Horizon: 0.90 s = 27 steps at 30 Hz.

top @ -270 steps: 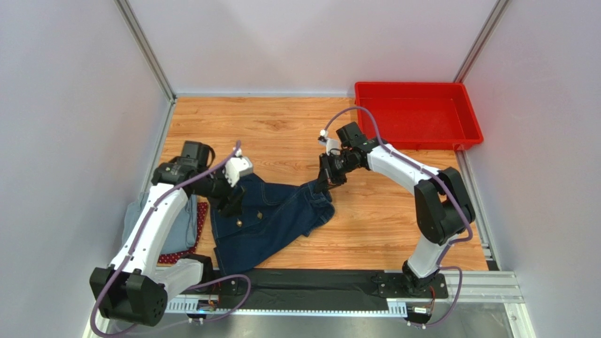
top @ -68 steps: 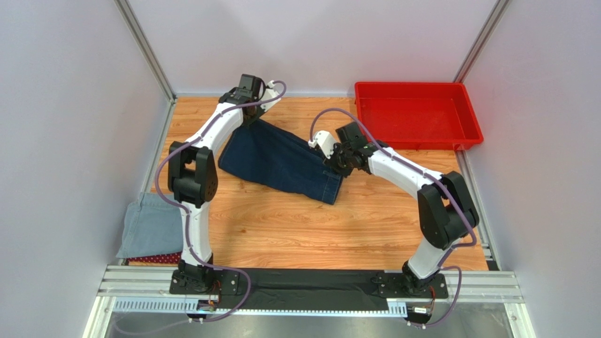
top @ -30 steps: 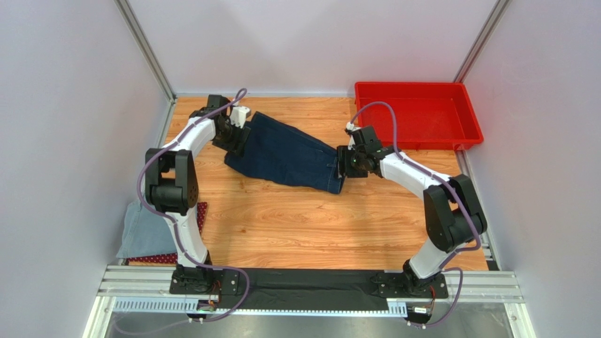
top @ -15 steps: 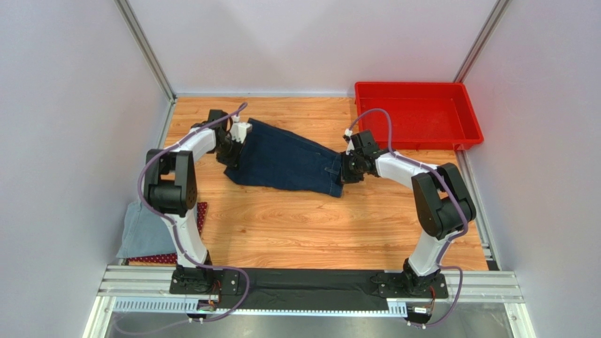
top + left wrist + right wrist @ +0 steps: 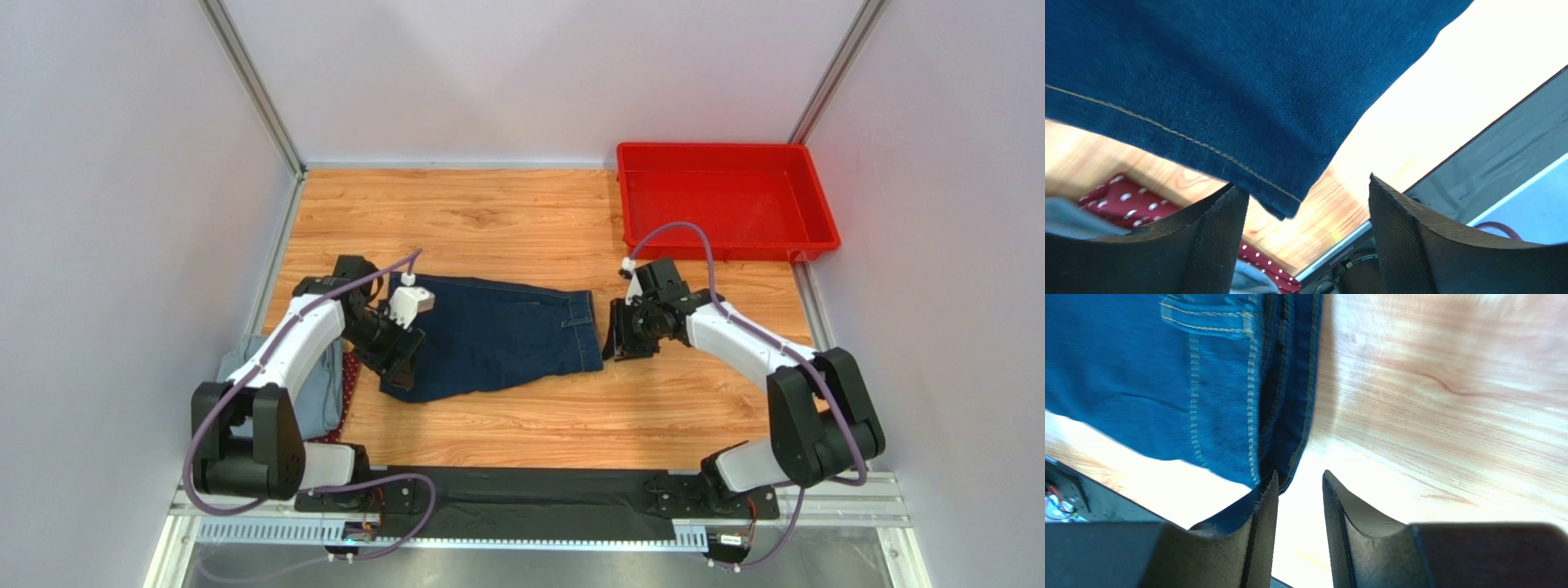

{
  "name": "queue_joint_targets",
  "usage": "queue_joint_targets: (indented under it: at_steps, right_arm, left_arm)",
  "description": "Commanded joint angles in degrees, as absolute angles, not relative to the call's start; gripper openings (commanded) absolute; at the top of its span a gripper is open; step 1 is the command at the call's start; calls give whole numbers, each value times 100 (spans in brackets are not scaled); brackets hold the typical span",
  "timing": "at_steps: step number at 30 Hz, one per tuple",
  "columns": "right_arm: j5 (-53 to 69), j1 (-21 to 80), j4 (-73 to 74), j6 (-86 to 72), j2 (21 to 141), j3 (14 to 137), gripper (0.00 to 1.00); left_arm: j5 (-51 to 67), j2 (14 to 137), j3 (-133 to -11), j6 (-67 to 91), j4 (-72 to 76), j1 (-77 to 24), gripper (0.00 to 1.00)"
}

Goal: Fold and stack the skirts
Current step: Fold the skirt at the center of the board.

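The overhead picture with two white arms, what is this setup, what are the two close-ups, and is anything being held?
Two robot arms are bolted to the near edge of a wooden table, seen from a fixed camera above. The close-ups come from a camera on each wrist; the dark shapes at the bottom are that arm's own fingers. A dark navy denim skirt lies mid-table. At the left edge lie a blue-grey skirt and a red dotted skirt. A red tray sits far right. The left gripper and right gripper are open at the navy skirt's ends, holding nothing.
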<state>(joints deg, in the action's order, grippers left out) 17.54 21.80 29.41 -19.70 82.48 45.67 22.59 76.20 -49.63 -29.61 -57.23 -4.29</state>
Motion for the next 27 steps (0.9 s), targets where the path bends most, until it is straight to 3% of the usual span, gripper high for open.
queue_joint_targets:
  at_steps: [1, 6, 9, 18, 21, 22, 27]
  right_arm:
    - [1521, 2101, 2970, -1890, 8103, 5131, 35]
    - [1424, 2101, 2962, -1609, 8700, 6019, 45]
    - [1520, 2065, 2795, -1626, 9183, 6354, 48]
    - [1749, 2039, 2593, -1731, 10160, 6899, 49]
    - [1924, 2039, 2505, -1801, 10292, 6899, 49]
    - [2090, 2048, 2479, -1819, 10396, 6908, 48]
    - [2127, 2030, 2321, -2065, 10380, 6803, 32]
  left_arm:
    - [2418, 7260, -5299, -2947, -5547, -291, 79]
    - [1934, 7933, -5931, -1891, -4431, 104, 77]
    - [1811, 8715, -6291, -1503, -4123, 255, 70]
    - [1669, 9923, -6838, -1433, -4017, 316, 61]
    - [1915, 9914, -6759, -1450, -3929, 325, 48]
    - [1986, 9914, -6767, -1450, -3920, 325, 39]
    - [2346, 9862, -6803, -1459, -3806, 334, 21]
